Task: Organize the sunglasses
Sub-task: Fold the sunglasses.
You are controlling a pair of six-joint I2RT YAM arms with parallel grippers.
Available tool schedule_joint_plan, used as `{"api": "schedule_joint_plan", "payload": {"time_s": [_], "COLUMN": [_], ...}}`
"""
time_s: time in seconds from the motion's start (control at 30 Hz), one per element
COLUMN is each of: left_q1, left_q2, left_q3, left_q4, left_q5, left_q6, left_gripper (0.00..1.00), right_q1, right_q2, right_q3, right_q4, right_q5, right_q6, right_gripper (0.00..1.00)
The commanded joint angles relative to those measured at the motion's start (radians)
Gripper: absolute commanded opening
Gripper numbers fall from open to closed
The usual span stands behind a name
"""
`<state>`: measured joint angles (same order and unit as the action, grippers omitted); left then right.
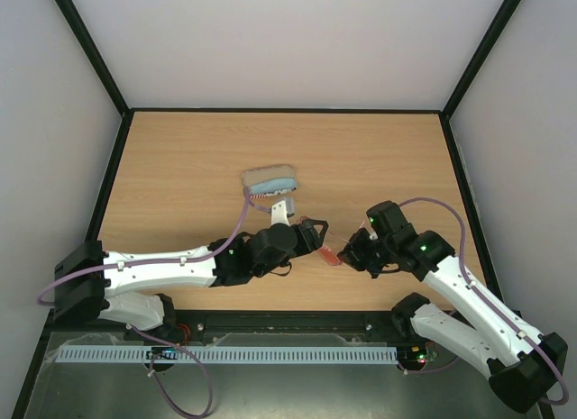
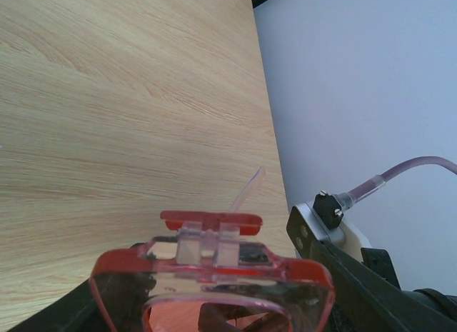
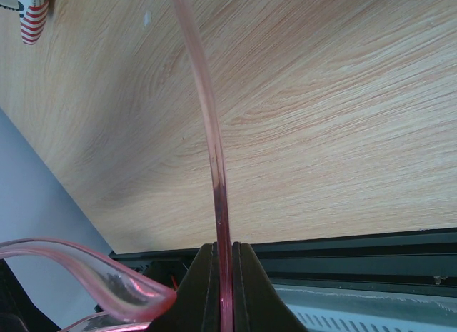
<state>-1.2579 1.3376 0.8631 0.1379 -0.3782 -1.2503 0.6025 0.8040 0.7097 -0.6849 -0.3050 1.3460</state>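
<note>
Between both tools, just above the wooden table [image 1: 180,158], small red-orange thin-framed sunglasses [image 2: 214,266]: right gripper [image 3: 223,252] clenched on one slim temple arm [image 3: 213,161], left gripper [image 1: 317,239] straddling the front, grip unclear; light, springy, fragile, so take the rim, not the lenses.

Left arm [image 1: 162,268] reaches inward; left gripper [image 1: 313,233] jaws partly apart. Right arm [image 1: 469,297] is folded inward; right gripper [image 3: 222,250] pinches a temple of the sunglasses [image 2: 214,264].

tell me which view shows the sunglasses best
Left wrist: the sunglasses fill its lower edge, front frame and lens clear. Right wrist shows just part of the frame and a temple arm pinched in the right pincer. The top view shows just a small red speck.
</note>
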Motion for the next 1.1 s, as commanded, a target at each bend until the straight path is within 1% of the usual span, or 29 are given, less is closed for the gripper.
{"api": "schedule_joint_plan", "payload": {"time_s": [0.0, 0.1, 0.23, 0.43, 0.8, 0.9, 0.97, 1.07], "left_q1": [0.005, 0.005, 0.005, 0.005, 0.007, 0.008, 0.008, 0.009], "left_q2": [0.004, 0.008, 0.013, 0.018, 0.026, 0.029, 0.03, 0.03], "left_q3": [-0.006, -0.006, -0.006, -0.004, -0.004, -0.004, -0.005, -0.006], "left_q4": [-0.01, -0.012, -0.009, -0.01, -0.006, -0.004, -0.003, -0.001], "left_q5": [-0.019, -0.019, -0.016, -0.016, -0.012, -0.01, -0.01, -0.01], "left_q6": [-0.005, -0.009, -0.011, -0.014, -0.015, -0.016, -0.017, -0.018], "left_gripper": [0.61, 0.59, 0.54, 0.54, 0.45, 0.44, 0.44, 0.44], "right_q1": [0.006, 0.006, 0.006, 0.005, 0.006, 0.006, 0.006, 0.006], "right_q2": [0.001, 0.001, 0.002, 0.004, 0.012, 0.015, 0.015, 0.017], "right_q3": [0.024, 0.024, 0.022, 0.025, 0.035, 0.036, 0.036, 0.035], "right_q4": [-0.05, -0.052, -0.05, -0.05, -0.048, -0.046, -0.046, -0.046], "right_q5": [0.01, 0.012, 0.012, 0.014, 0.014, 0.015, 0.015, 0.015], "right_q6": [-0.013, -0.014, -0.016, -0.017, -0.026, -0.027, -0.028, -0.028], "right_gripper": [0.01, 0.01, 0.01, 0.01, 0.02, 0.02, 0.03, 0.08]}}
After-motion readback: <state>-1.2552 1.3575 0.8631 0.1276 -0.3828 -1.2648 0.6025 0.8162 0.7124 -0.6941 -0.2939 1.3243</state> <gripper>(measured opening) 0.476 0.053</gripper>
